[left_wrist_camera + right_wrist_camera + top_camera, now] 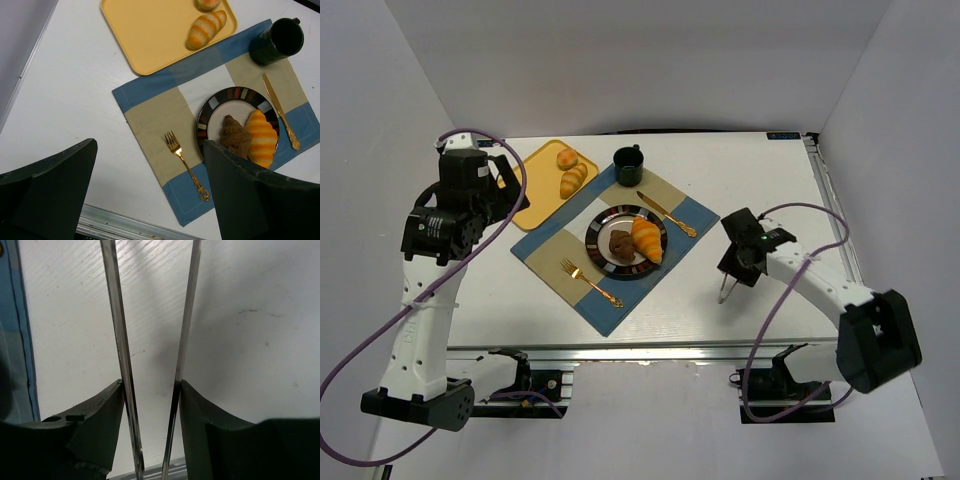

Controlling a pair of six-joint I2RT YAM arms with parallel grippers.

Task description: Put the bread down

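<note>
Croissant and brown chunk on plate; seemingly done. Left fingers apart, right fingers apart, left empty, right holding metal tongs.

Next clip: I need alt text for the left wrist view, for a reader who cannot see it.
A golden-orange ridged croissant and a dark brown lumpy bread chunk lie side by side on a round plate with a striped rim, on a blue-and-tan placemat with a gold fork, gold knife and dark green mug. Behind, a yellow tray holds two buns; the open left gripper frames the foreground.
</note>
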